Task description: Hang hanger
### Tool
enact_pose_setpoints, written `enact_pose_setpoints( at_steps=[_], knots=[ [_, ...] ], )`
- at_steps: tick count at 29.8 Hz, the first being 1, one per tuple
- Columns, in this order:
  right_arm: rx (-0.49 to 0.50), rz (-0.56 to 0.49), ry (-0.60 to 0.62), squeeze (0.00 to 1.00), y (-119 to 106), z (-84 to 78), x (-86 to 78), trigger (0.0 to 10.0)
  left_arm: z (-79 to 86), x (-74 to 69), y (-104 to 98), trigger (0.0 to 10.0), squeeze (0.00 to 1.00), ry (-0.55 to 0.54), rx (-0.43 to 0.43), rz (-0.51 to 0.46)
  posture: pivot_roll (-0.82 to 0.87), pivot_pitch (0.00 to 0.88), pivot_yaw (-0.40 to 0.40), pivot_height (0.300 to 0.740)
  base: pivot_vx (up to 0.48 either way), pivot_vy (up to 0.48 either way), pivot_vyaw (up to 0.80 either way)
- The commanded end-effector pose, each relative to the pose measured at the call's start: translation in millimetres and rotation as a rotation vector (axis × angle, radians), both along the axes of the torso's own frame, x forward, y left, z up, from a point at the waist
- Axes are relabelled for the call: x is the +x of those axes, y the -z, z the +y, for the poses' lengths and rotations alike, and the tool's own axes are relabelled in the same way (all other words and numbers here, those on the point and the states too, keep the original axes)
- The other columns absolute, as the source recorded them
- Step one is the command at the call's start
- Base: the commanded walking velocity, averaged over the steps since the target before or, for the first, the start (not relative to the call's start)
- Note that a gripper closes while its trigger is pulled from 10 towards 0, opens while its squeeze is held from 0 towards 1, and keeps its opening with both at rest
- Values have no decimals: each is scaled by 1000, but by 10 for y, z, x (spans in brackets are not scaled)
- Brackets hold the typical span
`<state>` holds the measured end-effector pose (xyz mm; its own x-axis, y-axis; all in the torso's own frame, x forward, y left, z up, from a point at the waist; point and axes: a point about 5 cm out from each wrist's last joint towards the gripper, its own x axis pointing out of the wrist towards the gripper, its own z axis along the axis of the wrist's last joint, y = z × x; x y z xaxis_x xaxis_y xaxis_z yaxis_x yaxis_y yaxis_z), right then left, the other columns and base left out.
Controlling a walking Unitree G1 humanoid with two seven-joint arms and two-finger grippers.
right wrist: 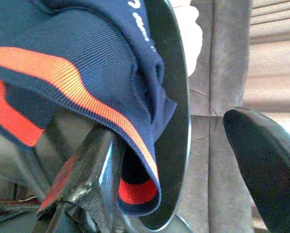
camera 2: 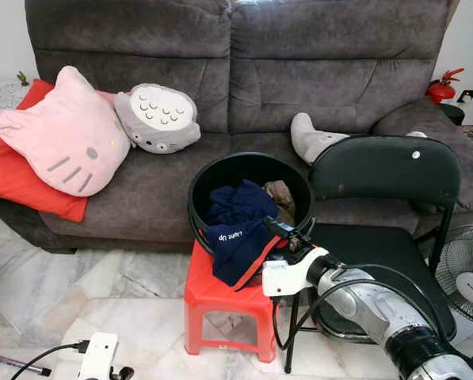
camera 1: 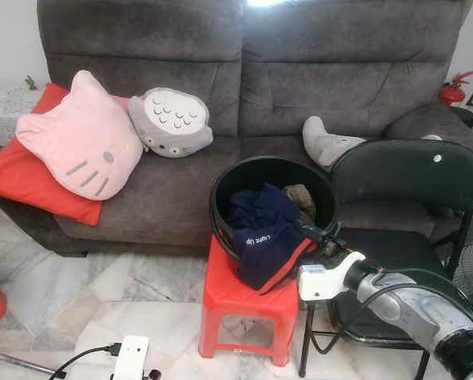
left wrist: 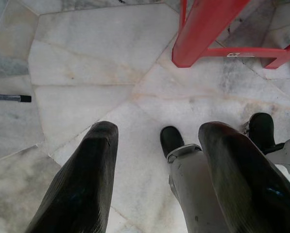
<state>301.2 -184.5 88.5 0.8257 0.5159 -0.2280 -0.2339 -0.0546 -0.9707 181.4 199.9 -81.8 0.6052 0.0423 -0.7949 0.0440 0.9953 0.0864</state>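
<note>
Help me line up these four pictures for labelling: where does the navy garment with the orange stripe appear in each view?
Left eye view: navy garment drapes over the black bucket's front rim, centre frame.
Right eye view: same spot, slightly further toward the frame's left.
Left wrist view: not in it.
Right wrist view: fills the upper part, close to the right gripper.
Shared landmark: red stool.

A home living room. A grey fabric sofa (camera 1: 299,87) fills the back, holding a pink cat-face cushion (camera 1: 82,142), a grey owl-like plush (camera 1: 171,121) and a red pillow (camera 1: 22,178). The floor (camera 1: 101,293) is pale marble tile. In front of the sofa, a black laundry tub (camera 1: 244,178) with dark clothes (camera 1: 264,226) sits on a red plastic stool (camera 1: 244,305), beside a black folding chair (camera 1: 410,178) and a floor fan (camera 2: 466,273).
</note>
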Motion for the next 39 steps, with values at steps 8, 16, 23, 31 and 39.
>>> enact_pose_setpoints(
  at_steps=[8, 16, 23, 31, 39],
  knots=[
    [-14, -28, -8, 0, -42, -15, 25, 3137, 18, -28, 10, 10000, 0, 14, 16, 7, -55, 8, 10, 740, 0, 0, 0],
    [-2, 3, -17, 0, 23, -2, -13, 0, 18, -29, 11, 10000, 0, 15, 17, 8, -55, 9, 10, 740, 0, 0, 0],
    [0, 12, -13, 0, 39, 1, -14, 0, 18, -28, 10, 10000, 0, 15, 17, 8, -54, 8, 11, 740, 0, 0, 0],
    [6, 24, -9, 0, 62, -1, -27, 0, 19, -28, 10, 10000, 0, 14, 16, 8, -54, 8, 10, 740, 0, 0, 0],
    [32, 44, 2, 0, 88, 12, -36, 0, 20, -29, 10, 10000, 0, 14, 17, 8, -51, 8, 9, 740, 0, 0, 0]
  ],
)
